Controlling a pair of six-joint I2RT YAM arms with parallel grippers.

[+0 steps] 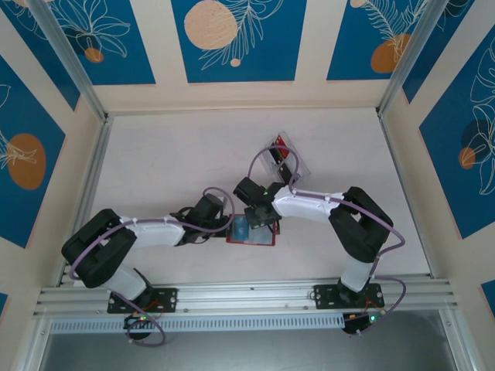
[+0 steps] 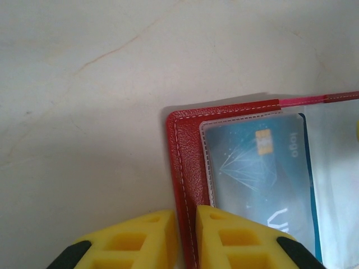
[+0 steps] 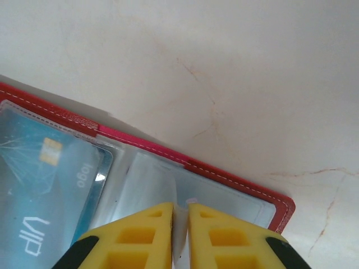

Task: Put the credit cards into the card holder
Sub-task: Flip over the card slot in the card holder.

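The red card holder (image 1: 253,239) lies open on the table between both arms. A teal-blue credit card (image 2: 258,168) sits inside its clear left sleeve, also seen in the right wrist view (image 3: 45,190). My left gripper (image 2: 187,235) is part open astride the stitched red left edge of the card holder (image 2: 182,145). My right gripper (image 3: 180,224) is part open over a loose clear sleeve leaf (image 3: 146,179) of the holder's right half (image 3: 241,182). A red card (image 1: 281,147) and something dark lie in the tray behind.
A clear plastic tray (image 1: 298,164) stands behind the right wrist, toward the back of the table. Pale marbled tabletop (image 1: 170,162) stretches to the left and back. Walls and metal rails (image 1: 85,185) close the table's sides.
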